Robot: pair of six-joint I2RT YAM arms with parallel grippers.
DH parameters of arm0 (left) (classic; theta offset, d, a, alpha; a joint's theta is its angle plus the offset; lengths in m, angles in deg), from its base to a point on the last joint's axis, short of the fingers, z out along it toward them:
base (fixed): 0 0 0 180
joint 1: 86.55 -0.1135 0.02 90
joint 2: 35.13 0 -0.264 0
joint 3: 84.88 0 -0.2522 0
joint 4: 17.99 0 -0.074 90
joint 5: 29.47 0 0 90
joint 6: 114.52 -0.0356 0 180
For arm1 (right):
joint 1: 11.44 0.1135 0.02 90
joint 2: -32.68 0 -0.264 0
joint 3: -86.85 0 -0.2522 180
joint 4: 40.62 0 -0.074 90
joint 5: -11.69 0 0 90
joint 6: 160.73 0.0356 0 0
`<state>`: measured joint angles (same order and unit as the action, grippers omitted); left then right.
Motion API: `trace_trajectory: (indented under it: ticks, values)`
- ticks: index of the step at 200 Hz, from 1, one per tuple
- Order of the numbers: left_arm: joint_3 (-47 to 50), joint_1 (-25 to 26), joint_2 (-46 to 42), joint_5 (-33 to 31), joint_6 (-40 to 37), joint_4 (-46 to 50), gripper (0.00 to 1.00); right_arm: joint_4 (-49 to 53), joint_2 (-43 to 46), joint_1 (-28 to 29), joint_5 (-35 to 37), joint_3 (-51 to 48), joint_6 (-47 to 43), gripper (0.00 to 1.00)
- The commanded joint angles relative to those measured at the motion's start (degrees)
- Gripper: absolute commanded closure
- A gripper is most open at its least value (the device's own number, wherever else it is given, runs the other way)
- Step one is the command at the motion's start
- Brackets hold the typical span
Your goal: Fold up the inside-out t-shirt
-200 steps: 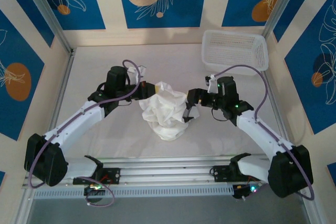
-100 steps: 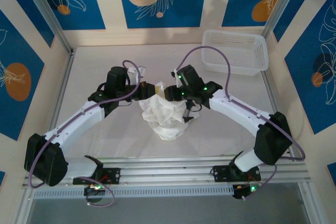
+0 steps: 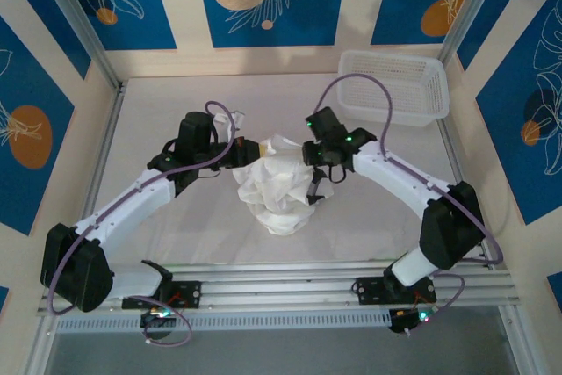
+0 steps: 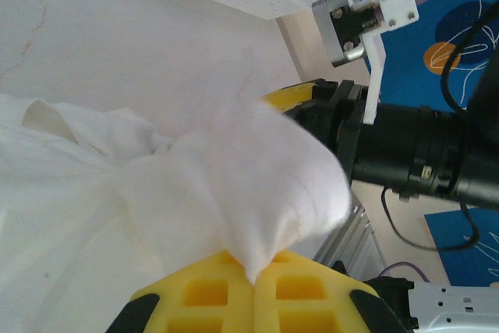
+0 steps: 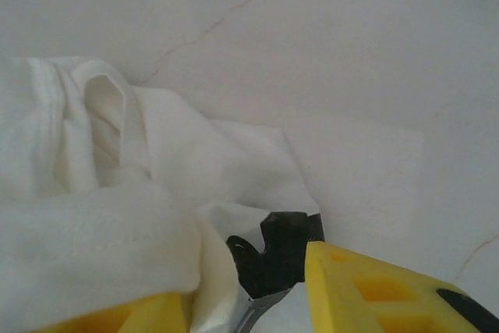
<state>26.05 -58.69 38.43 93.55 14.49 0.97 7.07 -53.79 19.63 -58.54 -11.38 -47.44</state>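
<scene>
One thin white crumpled cloth t-shirt (image 3: 277, 186) is lying bunched on the pale surface (image 3: 167, 103) between both end effectors, the left end effector (image 4: 253, 271) clenching a fold at its fingertips, the right end effector (image 5: 249, 286) standing partly parted with cloth draping over one yellow finger (image 5: 132, 313).

You have the thin white cloth t-shirt (image 3: 277, 192) heaped at the middle of the white bench (image 3: 167, 103), between the two arms and ahead of their bases. The white plastic mesh basket (image 3: 395, 85) sits in the far right corner of the bench, well apart from the heap. Your left hand (image 3: 237, 157) meets the heap at its far left edge, with a fold of cloth between its fingers. Your right hand (image 3: 314, 189) is at the heap's right edge, over the cloth there.
</scene>
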Motion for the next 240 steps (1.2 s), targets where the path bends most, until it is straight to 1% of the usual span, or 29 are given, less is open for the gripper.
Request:
trace_trajectory:
  ticks: [1,16,32,35,40,41,42,44,49,71,78,81,86,88,89,91,95,98,102,103,110,111,127,135,150,172,190,212,240]
  values:
    - [0.4,-0.8,-1.2,0.7,-0.9,-0.4,1.0,-2.2,3.4,-6.1,-16.0,-4.5,3.6,0.68]
    - [0.1,-0.8,-1.2,0.7,-1.2,-0.1,1.0,-2.7,3.8,-9.2,-19.5,-6.3,4.8,0.71]
    - [0.0,-0.8,-1.1,0.6,-1.4,0.2,1.0,-3.3,4.3,-10.1,-23.1,-6.8,4.5,0.75]
    - [0.0,-0.8,-1.1,0.6,-1.5,0.2,1.0,-3.4,4.4,-10.2,-24.0,-7.0,4.4,0.78]
    - [0.0,-0.8,-0.9,0.6,-1.6,0.2,1.0,-4.1,4.8,-10.2,-25.9,-7.2,4.3,0.87]
    - [0.0,-0.8,-0.9,0.6,-1.6,0.2,1.0,-4.1,4.8,-10.2,-25.9,-7.2,4.3,0.87]
    - [0.0,-0.8,-1.0,0.5,-1.6,0.2,1.0,-4.3,4.9,-10.2,-26.5,-7.2,4.3,0.9]
    - [0.0,-0.8,-0.8,0.6,-1.6,0.2,1.0,-4.4,5.0,-10.2,-26.8,-7.3,4.3,0.92]
    - [0.1,-0.8,-0.7,0.6,-1.6,0.1,1.0,-5.5,5.4,-10.2,-28.7,-7.8,4.5,1.0]
    - [0.4,-0.8,-0.2,1.4,-1.1,-1.3,1.0,-9.5,7.0,-9.9,-35.3,-8.7,5.7,1.0]
    - [0.4,-0.8,-0.1,1.4,-0.9,-1.6,1.0,-10.5,7.7,-9.4,-36.2,-8.7,5.8,1.0]
    - [0.3,-0.8,0.0,1.5,-0.9,-1.7,1.0,-10.7,7.9,-9.2,-36.1,-8.7,5.8,0.99]
    - [0.2,-0.8,0.1,1.5,-0.9,-1.5,1.0,-10.9,8.6,-8.3,-35.3,-8.3,5.8,0.9]
    - [0.2,-0.8,0.1,1.6,-1.0,-1.5,1.0,-10.9,8.7,-8.1,-35.1,-8.3,5.8,0.88]
    - [0.1,-0.8,0.1,1.6,-1.0,-1.5,1.0,-10.9,8.9,-7.8,-34.7,-8.1,5.8,0.84]
    - [0.1,-0.8,0.1,1.5,-1.1,-1.4,1.0,-10.9,9.0,-7.4,-33.9,-8.0,5.9,0.81]
    - [0.0,-0.8,0.2,1.5,-1.1,-1.3,1.0,-10.7,9.3,-6.8,-32.7,-7.6,6.3,0.77]
    - [0.0,-0.8,0.2,1.5,-1.1,-1.2,1.0,-10.1,9.4,-5.9,-30.5,-6.9,7.1,0.74]
    - [0.0,-0.8,0.2,1.5,-1.1,-1.2,1.0,-9.5,9.4,-5.3,-28.7,-6.3,8.0,0.72]
    - [0.0,-0.8,0.2,1.5,-1.1,-1.2,1.0,-8.9,9.4,-4.6,-27.2,-5.9,8.5,0.71]
    - [-0.1,-0.8,0.3,1.4,-1.1,-1.3,1.0,-7.2,8.9,-3.1,-23.4,-4.2,10.9,0.67]
    - [-0.1,-0.8,0.3,1.4,-1.1,-1.3,1.0,-6.4,8.7,-2.4,-21.9,-3.7,11.5,0.66]
    - [-0.1,-0.8,0.4,1.4,-1.0,-1.3,1.0,0.6,5.5,1.9,-12.4,1.8,17.5,0.61]
    - [0.1,-0.8,0.3,1.3,-0.9,-1.5,1.0,4.2,3.4,3.3,-9.1,4.7,20.1,0.57]
    - [0.4,-0.7,-0.1,1.1,-0.7,-1.6,1.0,8.2,0.0,4.2,-8.3,8.8,21.2,0.57]
    - [0.6,-0.7,-0.5,1.0,-1.0,-1.3,1.0,7.7,-2.6,4.4,-6.6,10.1,20.3,0.58]
    - [0.8,-0.7,-0.8,0.8,-1.4,-0.9,1.0,9.8,-6.1,4.6,-5.0,13.9,19.2,0.61]
    - [1.0,-0.8,-0.9,0.6,-1.5,-0.9,1.0,11.7,-9.3,6.2,-4.1,18.0,17.4,0.61]
    - [1.1,-0.7,-0.6,0.6,-1.7,-0.9,1.0,13.7,-12.2,8.1,-2.3,21.1,15.8,0.58]
